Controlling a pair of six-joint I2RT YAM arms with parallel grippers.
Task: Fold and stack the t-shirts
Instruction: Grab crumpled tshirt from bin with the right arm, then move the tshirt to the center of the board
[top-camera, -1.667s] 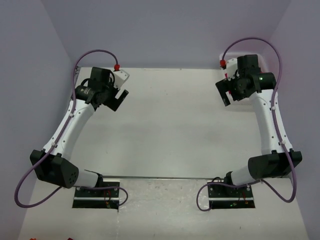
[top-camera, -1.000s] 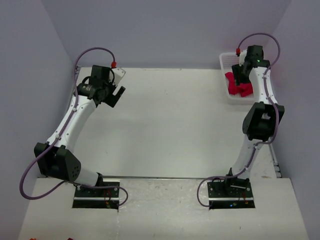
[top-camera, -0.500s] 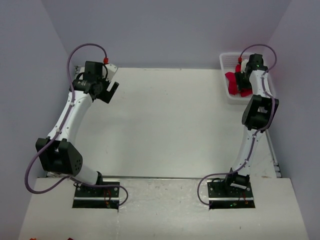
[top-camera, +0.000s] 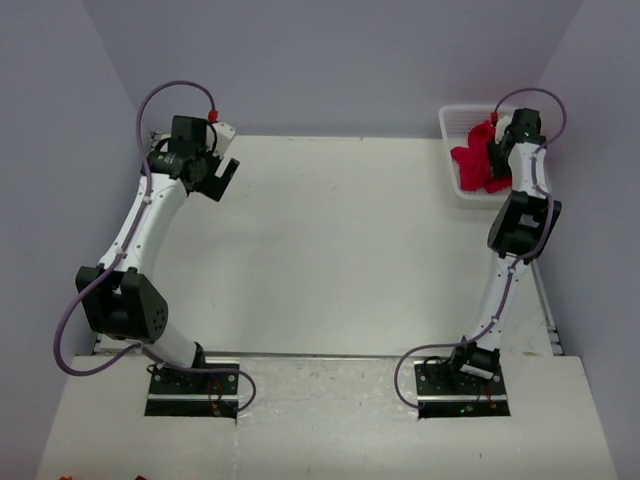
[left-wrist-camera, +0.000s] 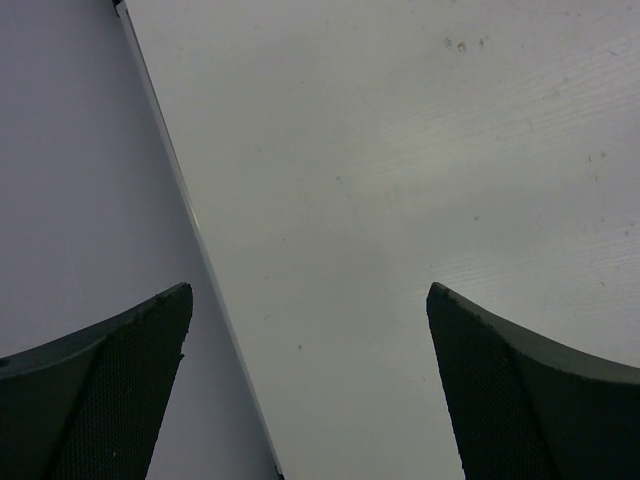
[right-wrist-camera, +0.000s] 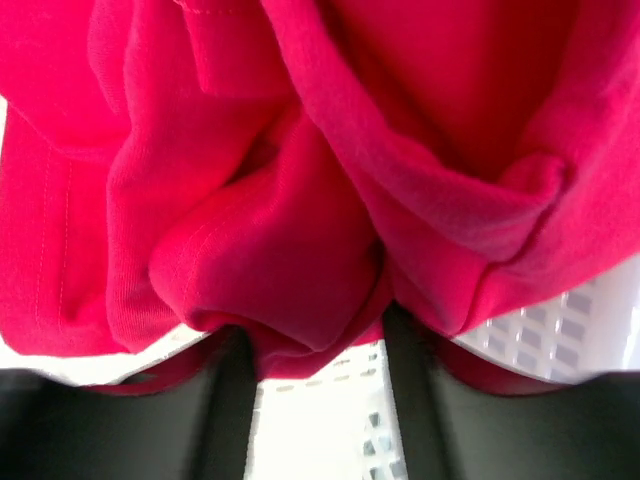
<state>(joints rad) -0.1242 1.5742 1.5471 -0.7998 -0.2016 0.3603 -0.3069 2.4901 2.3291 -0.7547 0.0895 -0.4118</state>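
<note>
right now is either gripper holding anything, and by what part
The right gripper is still closing around a bunched fold of the red t-shirt inside the white basket; which part of the shirt cannot be told. The left gripper is open and empty.

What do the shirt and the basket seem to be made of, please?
The shirt looks like soft, matte knit cloth, perhaps cotton: it bunches in folds. The basket looks like hard white plastic, slightly glossy: a moulded grid of holes.
</note>
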